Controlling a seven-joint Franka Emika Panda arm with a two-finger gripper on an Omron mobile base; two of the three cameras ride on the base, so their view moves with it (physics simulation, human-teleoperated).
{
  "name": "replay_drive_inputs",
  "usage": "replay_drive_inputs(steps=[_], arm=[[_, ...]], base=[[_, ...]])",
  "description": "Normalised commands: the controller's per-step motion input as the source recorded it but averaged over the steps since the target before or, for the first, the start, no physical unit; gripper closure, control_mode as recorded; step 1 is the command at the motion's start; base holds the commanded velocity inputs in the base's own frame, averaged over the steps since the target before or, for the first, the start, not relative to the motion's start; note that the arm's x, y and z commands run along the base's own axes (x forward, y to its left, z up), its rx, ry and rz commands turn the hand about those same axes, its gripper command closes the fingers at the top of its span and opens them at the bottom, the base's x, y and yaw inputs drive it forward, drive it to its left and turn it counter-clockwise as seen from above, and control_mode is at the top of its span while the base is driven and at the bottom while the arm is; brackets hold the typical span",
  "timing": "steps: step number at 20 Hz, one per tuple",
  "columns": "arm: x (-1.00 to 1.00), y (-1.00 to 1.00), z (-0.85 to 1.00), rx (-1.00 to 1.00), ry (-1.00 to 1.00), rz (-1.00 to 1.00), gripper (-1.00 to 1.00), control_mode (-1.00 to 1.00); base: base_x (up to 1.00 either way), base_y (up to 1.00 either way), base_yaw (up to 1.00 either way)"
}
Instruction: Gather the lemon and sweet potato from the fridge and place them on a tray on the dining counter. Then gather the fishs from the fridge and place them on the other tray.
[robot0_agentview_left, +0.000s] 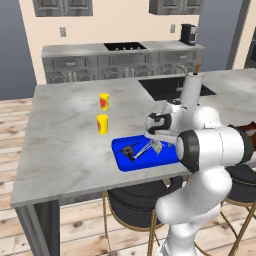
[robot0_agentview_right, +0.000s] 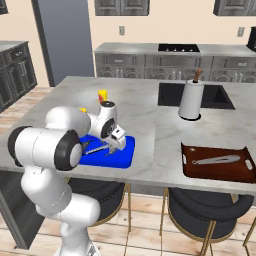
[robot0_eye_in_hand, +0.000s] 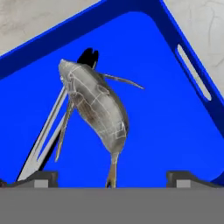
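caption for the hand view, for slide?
Open gripper above a grey fish lying in the blue tray.

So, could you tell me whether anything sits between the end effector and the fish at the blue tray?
Nothing visible does. In the hand view the fish is straight ahead of the open end effector, with the floor of the blue tray behind it. The nearest yellow cup stands off the tray.

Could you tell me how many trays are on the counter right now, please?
2: a blue tray at the near edge beneath the gripper, and a brown tray further along that edge.
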Motion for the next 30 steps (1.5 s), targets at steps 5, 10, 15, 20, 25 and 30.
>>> replay_drive_inputs(steps=[5, 10, 15, 20, 25, 30], arm=[[-0.16, -0.09, 0.89, 0.03, 0.13, -0.01, -1.00, -1.00], [-0.65, -0.12, 0.50, 0.00, 0.12, 0.00, -1.00, -1.00], [-1.00, -0.14, 0.14, 0.00, 0.02, 0.00, -1.00, -1.00], [-1.00, -0.03, 0.16, 0.00, 0.03, 0.00, -1.00, -1.00], [-1.00, -0.01, 0.12, 0.00, 0.03, 0.00, -1.00, -1.00], [-0.48, 0.00, 0.00, 0.00, -0.02, 0.00, -1.00, -1.00]], base=[[0.00, 0.00, 0.00], [0.00, 0.00, 0.00], [0.00, 0.00, 0.00], [0.00, 0.00, 0.00], [0.00, 0.00, 0.00], [0.00, 0.00, 0.00]])
